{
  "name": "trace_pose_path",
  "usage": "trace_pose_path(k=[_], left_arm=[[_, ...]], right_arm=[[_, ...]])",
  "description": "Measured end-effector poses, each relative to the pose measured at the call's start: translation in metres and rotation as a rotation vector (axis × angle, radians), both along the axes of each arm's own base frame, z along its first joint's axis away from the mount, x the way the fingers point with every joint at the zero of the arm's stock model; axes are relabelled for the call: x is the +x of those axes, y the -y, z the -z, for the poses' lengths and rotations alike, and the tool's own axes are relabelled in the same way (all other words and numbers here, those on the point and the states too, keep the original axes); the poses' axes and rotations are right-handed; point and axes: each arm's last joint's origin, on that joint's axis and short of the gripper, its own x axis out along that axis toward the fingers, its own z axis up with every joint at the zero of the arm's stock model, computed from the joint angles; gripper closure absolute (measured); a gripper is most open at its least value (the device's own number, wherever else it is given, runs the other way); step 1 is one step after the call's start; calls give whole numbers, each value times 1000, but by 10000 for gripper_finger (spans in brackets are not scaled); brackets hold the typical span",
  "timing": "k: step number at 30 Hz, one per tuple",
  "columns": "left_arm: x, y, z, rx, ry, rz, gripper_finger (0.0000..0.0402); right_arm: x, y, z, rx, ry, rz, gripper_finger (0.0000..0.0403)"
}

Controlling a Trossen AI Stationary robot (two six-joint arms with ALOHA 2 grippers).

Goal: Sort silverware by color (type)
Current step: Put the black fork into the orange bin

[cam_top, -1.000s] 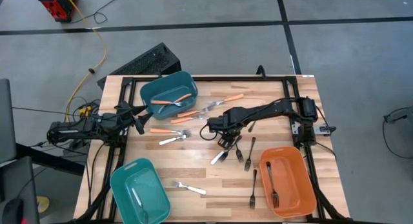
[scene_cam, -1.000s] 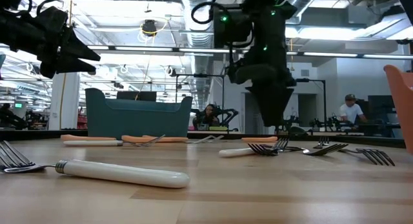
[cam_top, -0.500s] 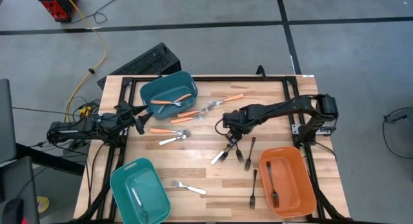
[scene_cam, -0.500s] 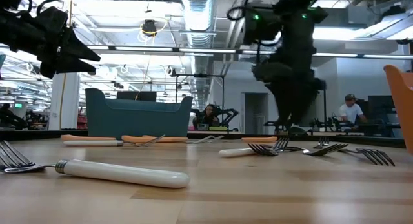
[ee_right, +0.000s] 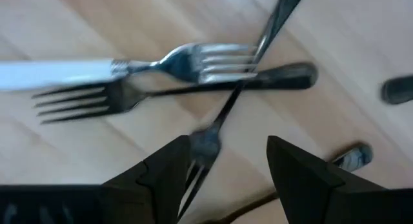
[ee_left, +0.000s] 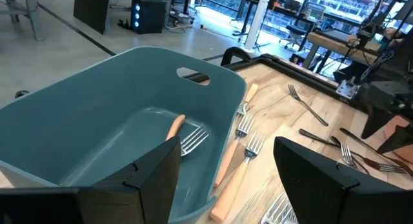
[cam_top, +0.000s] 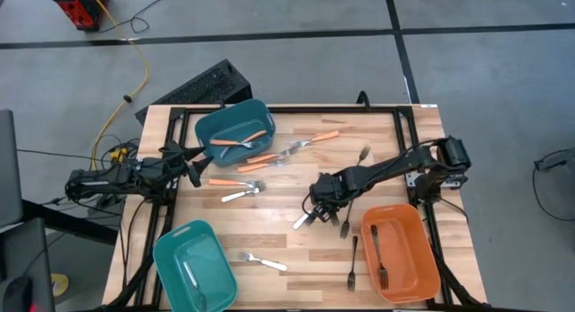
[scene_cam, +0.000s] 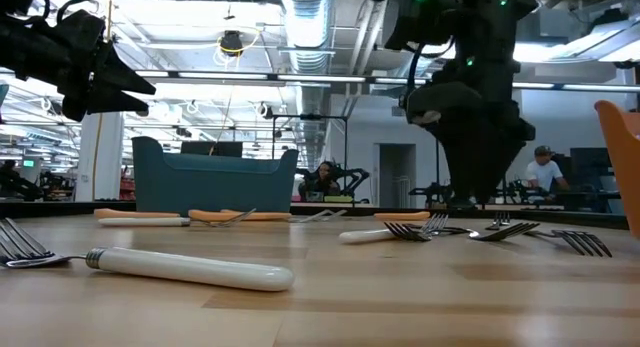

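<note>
right gripper fingers spread, over crossed black forks left of orange bin | left gripper released, beside far teal bin

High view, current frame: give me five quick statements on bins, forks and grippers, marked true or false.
1. The right gripper is open above a cluster of crossed forks near the table's middle. True.
2. The orange bin holds no forks. False: a black fork lies inside it.
3. The far teal bin holds an orange-handled fork. True.
4. The left gripper holds a fork. False: it is open and empty at the table's left edge, beside the far teal bin.
5. A white-handled fork lies on the wood next to the near teal bin. True.
</note>
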Motion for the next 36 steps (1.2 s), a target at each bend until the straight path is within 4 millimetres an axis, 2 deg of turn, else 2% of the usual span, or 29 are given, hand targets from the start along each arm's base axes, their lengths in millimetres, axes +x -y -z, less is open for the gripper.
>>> trace_pose_path(k=[12,36], left_arm=[[0,0,0,-4,3,-2,167],[0,0,0,-4,4,-5,167]], right_arm=[[-7,12,32,56,61,31,168],[-4,11,32,35,101,34,168]])
